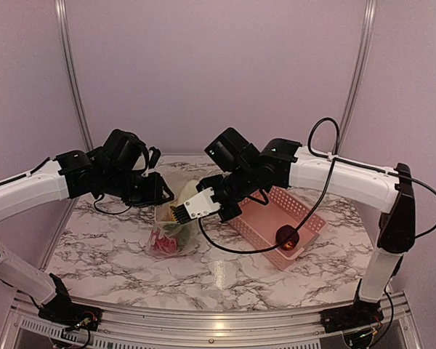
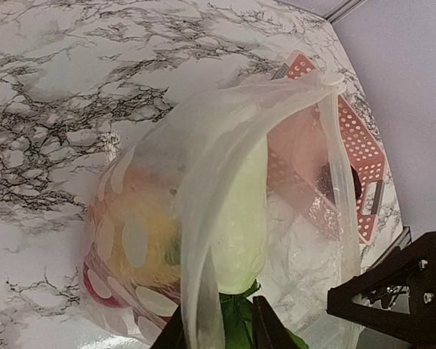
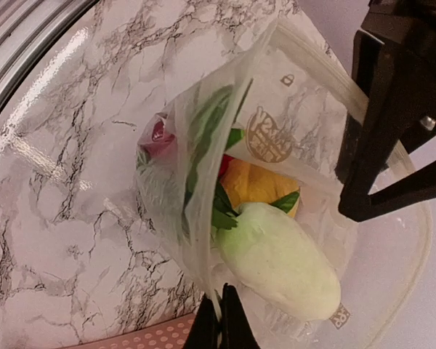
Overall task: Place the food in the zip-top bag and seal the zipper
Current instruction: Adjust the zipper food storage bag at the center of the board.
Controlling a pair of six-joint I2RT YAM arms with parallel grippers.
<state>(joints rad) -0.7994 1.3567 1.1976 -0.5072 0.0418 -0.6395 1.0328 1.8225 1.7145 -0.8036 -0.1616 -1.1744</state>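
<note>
On the white marble-patterned table (image 1: 225, 280), the clear polka-dot plastic zip-top bag (image 1: 168, 234) stands upright between the two arms, its whitish press-seal zipper (image 3: 316, 58) unsealed and the mouth wide. Inside lie a red round piece (image 3: 158, 134), an orange piece (image 3: 258, 185), a green leafy piece (image 3: 207, 145) and a white oblong piece (image 3: 283, 265). The right gripper (image 3: 219, 323) is pinched tight on one edge of the bag. The left gripper (image 2: 218, 331) has its jaws parted around the opposite edge, possibly not touching the film. Farther right, a dark purple round piece (image 1: 285, 235) sits in the pink slotted plastic basket (image 1: 305, 211).
</note>
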